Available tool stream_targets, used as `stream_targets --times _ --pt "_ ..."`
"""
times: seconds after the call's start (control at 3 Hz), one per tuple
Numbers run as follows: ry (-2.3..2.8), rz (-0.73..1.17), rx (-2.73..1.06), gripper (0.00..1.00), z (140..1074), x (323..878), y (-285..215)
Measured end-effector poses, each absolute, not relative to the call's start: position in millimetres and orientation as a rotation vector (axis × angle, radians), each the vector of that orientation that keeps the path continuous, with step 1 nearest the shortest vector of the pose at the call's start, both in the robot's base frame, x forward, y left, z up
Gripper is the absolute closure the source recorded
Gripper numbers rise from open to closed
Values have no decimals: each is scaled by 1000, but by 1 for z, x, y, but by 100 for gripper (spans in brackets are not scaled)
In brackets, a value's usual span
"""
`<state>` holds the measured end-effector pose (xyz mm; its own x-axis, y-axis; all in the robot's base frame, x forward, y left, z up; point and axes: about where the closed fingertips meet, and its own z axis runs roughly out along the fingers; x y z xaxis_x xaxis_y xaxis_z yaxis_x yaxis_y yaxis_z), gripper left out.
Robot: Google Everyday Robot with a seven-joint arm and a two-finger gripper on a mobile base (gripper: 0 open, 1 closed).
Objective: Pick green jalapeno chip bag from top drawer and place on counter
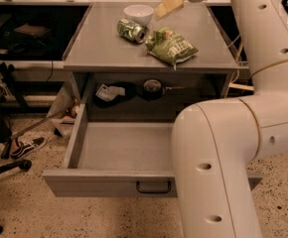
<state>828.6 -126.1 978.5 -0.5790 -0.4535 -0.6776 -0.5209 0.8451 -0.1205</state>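
Note:
The green jalapeno chip bag lies flat on the counter, right of centre. My gripper hangs above the counter's back edge, up and behind the bag and clear of it, with nothing in it. The top drawer is pulled fully out below the counter. Its grey floor shows bare on the left, and my arm hides its right part. The black pull handle is at the front centre.
A green-and-white soda can lies on its side left of the bag. A white bowl stands behind the can. Dark items sit in the recess behind the drawer. A person's shoe and chair wheels are on the floor at left.

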Motion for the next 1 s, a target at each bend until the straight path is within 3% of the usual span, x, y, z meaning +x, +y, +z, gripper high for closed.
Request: stream_targets --times 0.67,1.0 --pt "2375 -168 -474 0 1090 736 -186" --pt "2355 -168 -473 0 1092 743 -184"
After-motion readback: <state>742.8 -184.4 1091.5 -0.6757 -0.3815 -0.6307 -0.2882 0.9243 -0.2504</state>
